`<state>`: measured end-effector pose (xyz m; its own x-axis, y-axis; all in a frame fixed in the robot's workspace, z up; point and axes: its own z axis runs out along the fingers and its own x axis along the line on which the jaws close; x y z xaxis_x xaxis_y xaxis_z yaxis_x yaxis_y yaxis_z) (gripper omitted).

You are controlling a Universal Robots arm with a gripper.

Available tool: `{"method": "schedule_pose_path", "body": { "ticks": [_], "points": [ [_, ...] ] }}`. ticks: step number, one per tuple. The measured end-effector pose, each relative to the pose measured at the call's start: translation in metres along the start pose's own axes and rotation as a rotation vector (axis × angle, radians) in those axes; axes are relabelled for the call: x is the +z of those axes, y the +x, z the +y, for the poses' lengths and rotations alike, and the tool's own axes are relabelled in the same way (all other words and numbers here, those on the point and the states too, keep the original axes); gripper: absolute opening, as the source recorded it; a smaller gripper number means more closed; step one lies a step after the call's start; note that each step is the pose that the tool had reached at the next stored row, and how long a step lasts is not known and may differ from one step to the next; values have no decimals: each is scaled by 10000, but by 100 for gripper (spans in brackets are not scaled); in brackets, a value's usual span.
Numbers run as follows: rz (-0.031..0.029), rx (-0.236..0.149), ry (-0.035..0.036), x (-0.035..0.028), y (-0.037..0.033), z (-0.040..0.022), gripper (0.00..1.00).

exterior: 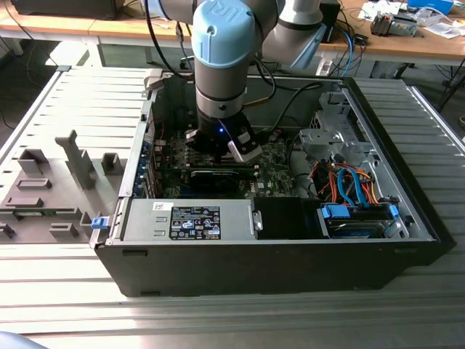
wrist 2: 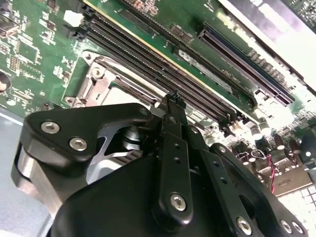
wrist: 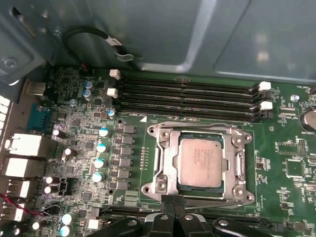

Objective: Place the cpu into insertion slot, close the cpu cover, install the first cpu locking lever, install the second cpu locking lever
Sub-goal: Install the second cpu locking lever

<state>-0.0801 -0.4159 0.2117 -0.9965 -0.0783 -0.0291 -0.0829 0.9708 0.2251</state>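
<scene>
So first wrist view gives the cpu (wrist: 200, 161) seated in the insertion slot (wrist: 170, 163), silver-grey top, cpu cover (wrist: 240, 165) shut w/ metal frame round it. Exterior view: arm down in pc case (exterior: 407, 218). Tool (wrist 2: 173, 101) fingers pinched together, empty.

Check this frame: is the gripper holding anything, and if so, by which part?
Nothing is held. The gripper has its fingers together with nothing between them, tips at the edge of the cpu cover. The cpu already sits in the insertion slot.

Slatted grey metal table (exterior: 65, 94), wooden desks (exterior: 407, 43) with clutter behind.
</scene>
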Motion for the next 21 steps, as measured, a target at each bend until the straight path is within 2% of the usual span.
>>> {"method": "schedule_pose_path", "body": {
  "ticks": [10,21],
  "points": [
    [0,0,1,41,125,5,11],
    [-1,0,0,79,200,48,11]
  ]
}}
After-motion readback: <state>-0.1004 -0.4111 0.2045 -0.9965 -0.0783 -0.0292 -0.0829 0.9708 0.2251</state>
